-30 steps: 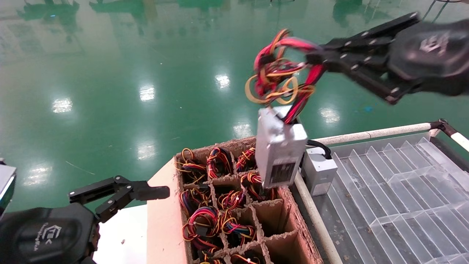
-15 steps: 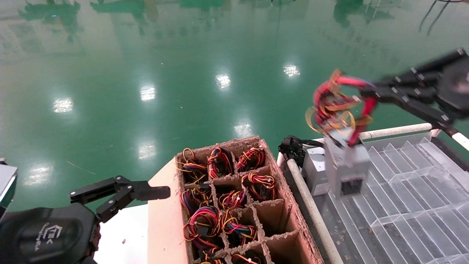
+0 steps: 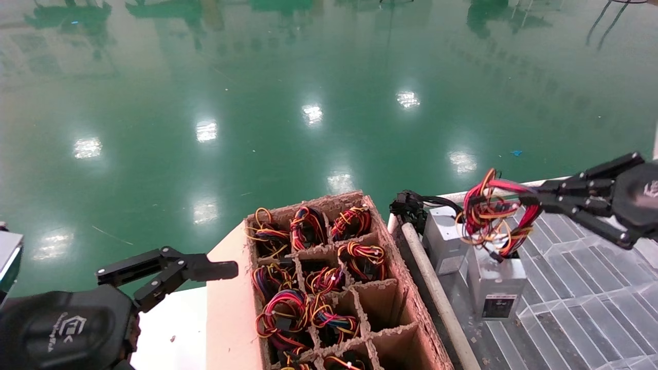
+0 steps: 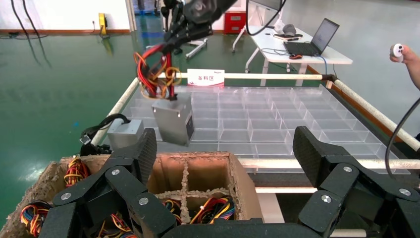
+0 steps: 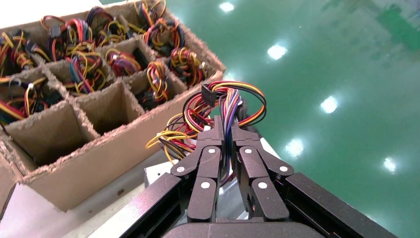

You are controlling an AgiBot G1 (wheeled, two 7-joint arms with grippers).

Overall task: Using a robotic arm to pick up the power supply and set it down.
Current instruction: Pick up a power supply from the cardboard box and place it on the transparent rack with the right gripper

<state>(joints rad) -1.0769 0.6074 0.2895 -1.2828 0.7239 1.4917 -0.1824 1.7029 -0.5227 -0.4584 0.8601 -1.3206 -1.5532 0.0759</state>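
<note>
Glossy green floor (image 3: 205, 77) mirrors ceiling lights; distant desk (image 4: 317, 52), perhaps white.

A: What is carrying everything here?

B: Two surfaces side by side above a glossy green floor (image 3: 216, 92). On the left, a pale table (image 3: 226, 318) bears a brown cardboard crate (image 3: 411, 308) split into compartments, most of them stuffed with coloured wire bundles (image 3: 288, 308); a few on its right side are bare.

A: And on the right?

B: A white-pipe-framed table (image 3: 437, 298) topped with a clear plastic divider grid (image 3: 581, 288). At its far-left corner stands a grey box with black cables (image 3: 442, 241). Just beside it the power supply (image 3: 496, 285) stands upright at the grid's edge; whether its base touches, I cannot tell.
</note>
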